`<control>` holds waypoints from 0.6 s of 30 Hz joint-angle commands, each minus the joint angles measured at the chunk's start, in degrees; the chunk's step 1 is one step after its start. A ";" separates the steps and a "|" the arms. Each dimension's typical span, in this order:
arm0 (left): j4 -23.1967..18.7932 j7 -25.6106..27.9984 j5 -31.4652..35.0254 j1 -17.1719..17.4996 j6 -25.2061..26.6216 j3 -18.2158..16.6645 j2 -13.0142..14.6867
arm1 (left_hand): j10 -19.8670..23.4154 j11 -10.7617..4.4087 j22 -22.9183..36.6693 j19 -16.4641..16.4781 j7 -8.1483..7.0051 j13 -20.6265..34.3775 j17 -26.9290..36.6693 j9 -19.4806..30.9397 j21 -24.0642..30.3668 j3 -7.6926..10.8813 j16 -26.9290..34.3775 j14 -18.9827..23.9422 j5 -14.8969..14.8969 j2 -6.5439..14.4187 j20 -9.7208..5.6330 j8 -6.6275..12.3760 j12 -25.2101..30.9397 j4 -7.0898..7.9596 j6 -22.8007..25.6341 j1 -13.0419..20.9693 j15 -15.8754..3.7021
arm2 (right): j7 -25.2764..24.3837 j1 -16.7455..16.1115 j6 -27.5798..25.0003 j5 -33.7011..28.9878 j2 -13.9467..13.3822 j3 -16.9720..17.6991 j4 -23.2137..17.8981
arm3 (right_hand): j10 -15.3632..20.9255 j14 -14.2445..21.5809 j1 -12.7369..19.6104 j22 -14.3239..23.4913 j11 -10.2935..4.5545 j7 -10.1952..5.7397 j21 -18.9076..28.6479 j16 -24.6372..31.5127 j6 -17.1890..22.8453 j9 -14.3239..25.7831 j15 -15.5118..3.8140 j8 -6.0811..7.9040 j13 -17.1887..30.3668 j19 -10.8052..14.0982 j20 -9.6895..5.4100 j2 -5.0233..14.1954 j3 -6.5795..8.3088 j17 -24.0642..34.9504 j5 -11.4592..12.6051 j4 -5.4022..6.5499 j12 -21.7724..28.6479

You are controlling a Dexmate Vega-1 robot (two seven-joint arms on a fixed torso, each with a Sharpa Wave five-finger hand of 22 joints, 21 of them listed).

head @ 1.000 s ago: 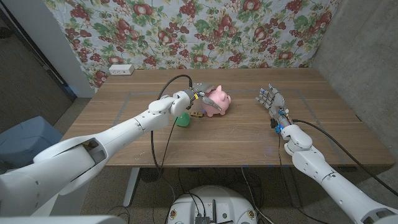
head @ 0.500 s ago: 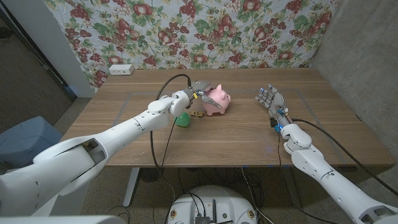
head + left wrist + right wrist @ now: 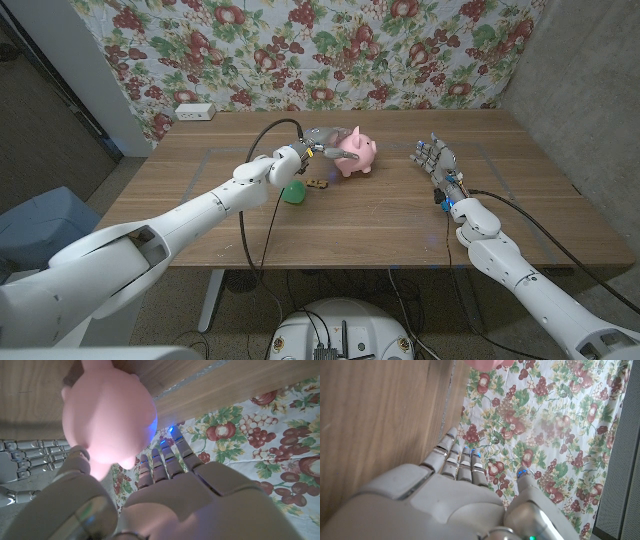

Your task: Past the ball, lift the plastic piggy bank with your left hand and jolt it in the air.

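A: Fingers (image 3: pixel 322 140) of the left hand (image 3: pixel 312 150) are open at the pink piggy bank (image 3: pixel 355 155), letting go of its rear end; the left wrist view shows the pig's round body (image 3: pixel 110 417) pressed against the thumb side of that hand (image 3: pixel 165 495).

B: Is the pig on the table?

A: I cannot tell for certain whether there is a gap between it and the wooden table (image 3: pixel 380 215). The pig is past the green ball (image 3: pixel 294 192), which lies on the tabletop just under the left forearm. A small brown object (image 3: pixel 318 184) lies beside the ball, too small to name.

B: And the other hand?

A: The right hand (image 3: pixel 434 158) stands on its edge, well apart from the pig, fingers straight and apart, holding nothing. The right wrist view shows it (image 3: pixel 460 490) before the fruit-print cloth (image 3: pixel 545 425) hanging behind the table.
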 commanded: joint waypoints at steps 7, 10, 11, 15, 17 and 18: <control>-0.54 3.50 -2.63 1.79 -3.40 -2.01 0.75 | -6.13 -0.15 0.10 -3.05 -0.86 -0.80 -0.02 -0.17 -2.87 0.37 -0.01 -4.88 0.15 -0.65 0.80 -0.09 0.02 -0.97 -4.68 -0.86 2.11 | -0.47 -0.55 -0.11 -0.11 -0.23 0.04 -1.20 | 0.30 0.44 -0.08 0.14 0.06 -0.41 -0.04 -0.16 0.28 0.16 0.08 0.04 0.14 0.56 -0.14 1.40 0.25 0.07 0.13 0.15 0.25; -0.18 5.83 -2.72 2.37 -4.45 -2.51 0.66 | -12.24 -0.32 0.07 -6.40 -2.28 -1.75 -0.18 -0.34 -6.19 0.79 -0.26 -11.32 0.17 -0.33 1.15 -0.02 0.27 -1.54 -10.56 -1.46 2.60 | -0.46 -0.56 0.07 -0.53 -0.36 -0.10 -1.20 | 0.29 0.38 -0.10 0.14 0.07 -0.38 -0.05 -0.18 0.27 0.16 0.09 0.04 0.14 0.56 -0.14 1.40 0.24 0.07 0.13 0.16 0.25; 0.04 6.62 -2.85 2.54 -5.02 -2.69 0.65 | -14.29 -0.20 0.05 -8.06 -2.55 -1.95 -0.21 -0.39 -7.40 0.90 -0.20 -12.90 0.17 -0.27 1.27 0.01 0.13 -1.65 -11.93 -1.58 2.35 | -0.59 -0.63 -0.06 -0.43 -0.33 -0.06 -1.34 | 0.28 0.36 -0.11 0.14 0.04 -0.36 -0.04 -0.19 0.26 0.16 0.09 0.03 0.14 0.57 -0.13 1.39 0.23 0.07 0.13 0.17 0.24; 1.54 11.60 -3.97 3.69 -7.98 -3.93 0.22 | -17.94 -0.43 0.05 -11.53 -3.63 -2.33 -0.26 -0.50 -10.13 1.29 -0.28 -17.56 0.13 0.36 1.61 0.18 0.22 -1.65 -14.67 -1.96 1.53 | -0.81 -0.75 -0.13 -0.61 -0.45 -0.07 -1.67 | 0.26 0.37 -0.12 0.14 0.07 -0.37 -0.05 -0.19 0.28 0.16 0.10 0.04 0.14 0.57 -0.14 1.40 0.23 0.07 0.13 0.17 0.24; 2.51 14.27 -4.56 4.24 -9.73 -4.52 -0.09 | -18.93 -0.38 0.06 -12.44 -3.78 -2.41 -0.24 -0.54 -10.85 1.39 -0.28 -18.75 0.10 0.65 1.77 0.26 0.21 -1.53 -15.11 -2.25 1.53 | -0.86 -0.79 -0.30 -0.61 -0.52 -0.09 -1.87 | 0.24 0.37 -0.13 0.14 0.07 -0.37 -0.06 -0.19 0.28 0.16 0.06 0.04 0.14 0.56 -0.15 1.40 0.22 0.07 0.13 0.17 0.23; 3.20 15.54 -5.11 4.47 -10.87 -4.84 -0.32 | -19.39 -0.25 0.07 -13.17 -3.76 -2.45 -0.19 -0.56 -11.33 1.46 -0.25 -19.44 0.08 0.99 1.74 0.27 0.26 -1.33 -15.38 -2.58 1.60 | -0.85 -0.79 -0.35 -0.66 -0.56 -0.12 -1.92 | 0.22 0.36 -0.13 0.14 0.08 -0.41 -0.07 -0.20 0.28 0.16 0.07 0.04 0.14 0.53 -0.15 1.40 0.22 0.07 0.13 0.18 0.22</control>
